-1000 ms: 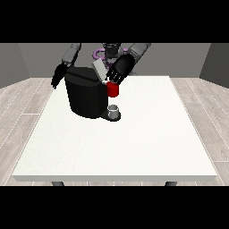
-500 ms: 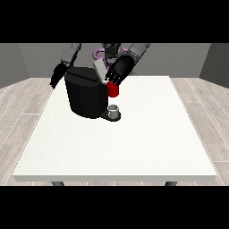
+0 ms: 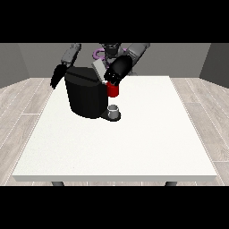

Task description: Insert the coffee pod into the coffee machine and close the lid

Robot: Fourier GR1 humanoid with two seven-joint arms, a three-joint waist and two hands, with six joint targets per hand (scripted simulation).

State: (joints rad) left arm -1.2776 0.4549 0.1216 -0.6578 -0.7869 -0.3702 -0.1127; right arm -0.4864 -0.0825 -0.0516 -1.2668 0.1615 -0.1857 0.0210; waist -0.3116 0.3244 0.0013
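The hand at the view's right (image 3: 118,70) hovers over the machine (image 3: 87,96) near the worktop's (image 3: 134,143) far edge, fingers' state unclear; red pod at the machine's top front, so lid-closing seemingly comes next.

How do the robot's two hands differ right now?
The hand at the view's right is up at the machine's top front, just above a red thing at the machine. The hand at the view's left hangs beside the machine's far side, away from that red thing. Both are black.
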